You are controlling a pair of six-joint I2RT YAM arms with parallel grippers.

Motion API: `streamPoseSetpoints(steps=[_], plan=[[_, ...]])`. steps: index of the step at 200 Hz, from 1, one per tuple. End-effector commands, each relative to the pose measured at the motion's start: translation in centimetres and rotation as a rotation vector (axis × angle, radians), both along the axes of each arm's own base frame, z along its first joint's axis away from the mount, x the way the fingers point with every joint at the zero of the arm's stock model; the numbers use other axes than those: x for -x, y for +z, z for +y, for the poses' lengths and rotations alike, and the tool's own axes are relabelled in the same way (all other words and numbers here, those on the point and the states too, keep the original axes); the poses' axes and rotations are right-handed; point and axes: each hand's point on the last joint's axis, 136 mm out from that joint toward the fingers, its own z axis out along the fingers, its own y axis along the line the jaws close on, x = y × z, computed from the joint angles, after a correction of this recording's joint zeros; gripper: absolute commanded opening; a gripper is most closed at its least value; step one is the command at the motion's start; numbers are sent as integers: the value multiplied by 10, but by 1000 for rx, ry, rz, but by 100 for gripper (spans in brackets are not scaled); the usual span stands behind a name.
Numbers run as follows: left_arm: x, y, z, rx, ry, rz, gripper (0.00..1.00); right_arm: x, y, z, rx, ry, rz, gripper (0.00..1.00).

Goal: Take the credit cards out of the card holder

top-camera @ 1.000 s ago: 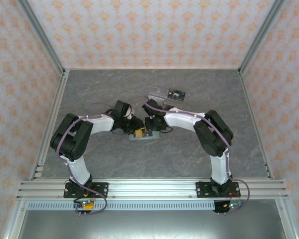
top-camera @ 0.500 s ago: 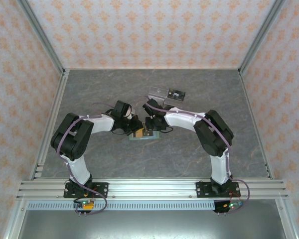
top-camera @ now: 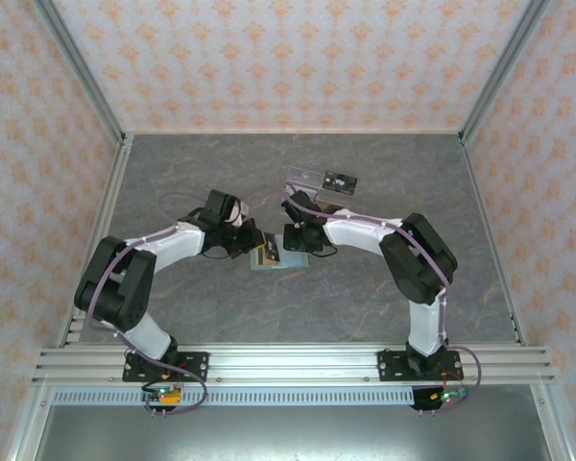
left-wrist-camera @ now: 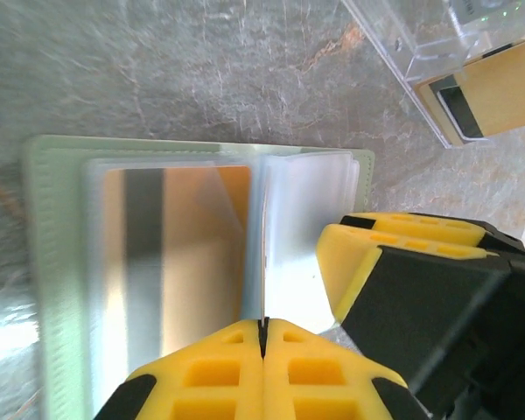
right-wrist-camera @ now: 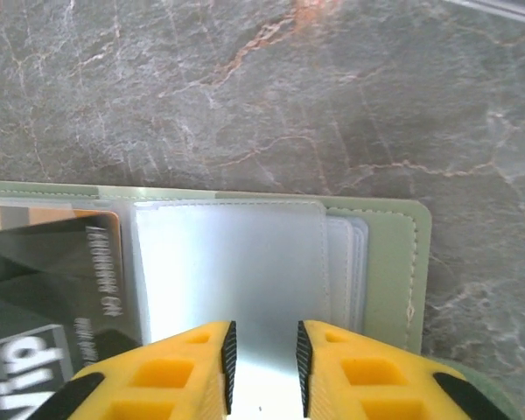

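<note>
Well, just caught the left fingers (left-wrist-camera: 262,337) going from a small gap to pressed tight together, at the card holder's (left-wrist-camera: 44,262) edge, in line with its middle fold. Can see a dark card (left-wrist-camera: 302,219) standing up edge-on and running straight into their seam, pinched between them. Also saw the left arm (top-camera: 125,279) swing its elbow out further left of the card holder than a second ago. Over on the right, noticed the right fingers (right-wrist-camera: 262,367) easing apart a touch to a narrow gap, tips down on a clear sleeve (right-wrist-camera: 227,262) in the holder's right half, gripping nothing as far as can be made out.

Reckon that means a card already out of its sleeve. Still got an orange card (left-wrist-camera: 171,254) with a dark stripe sleeved in the left half, plus the dark card (right-wrist-camera: 52,289), a separate one, tilted over the holder.

Found the card holder lying open and flat on the worktop (top-camera: 221,317) between both wrists, with a clear stand (top-camera: 322,181) just beyond it.

Pose-wise: reaching in long and low from the holder's left with the left arm, wrist tipped down; folding the right arm (top-camera: 418,259) at the elbow out to the holder's right, wrist pointing down.
</note>
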Motion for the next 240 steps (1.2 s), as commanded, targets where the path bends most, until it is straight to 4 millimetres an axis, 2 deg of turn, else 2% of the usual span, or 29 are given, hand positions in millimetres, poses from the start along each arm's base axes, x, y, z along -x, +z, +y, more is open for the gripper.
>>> streamPoseSetpoints(steps=[1,42,70,95,131,186,211,240], plan=[[4,13,22,-89,22,-38,0,-9,37,0,-98,-20,-89,34],[-9,58,26,-72,51,-173,0,-20,99,5,-262,3,-256,54],[-21,95,18,11,70,-285,0,-24,124,15,-428,72,-258,68],[-30,131,4,135,68,-377,0,-36,143,17,-643,80,-231,72],[-38,161,-9,267,66,-427,0,-47,162,20,-835,112,-171,73],[-41,170,-18,353,64,-410,0,-50,178,29,-999,160,-105,70],[-41,166,-17,354,75,-394,0,-48,185,30,-1038,177,-107,63],[-42,162,-15,351,84,-381,0,-44,193,30,-1064,195,-106,50]])
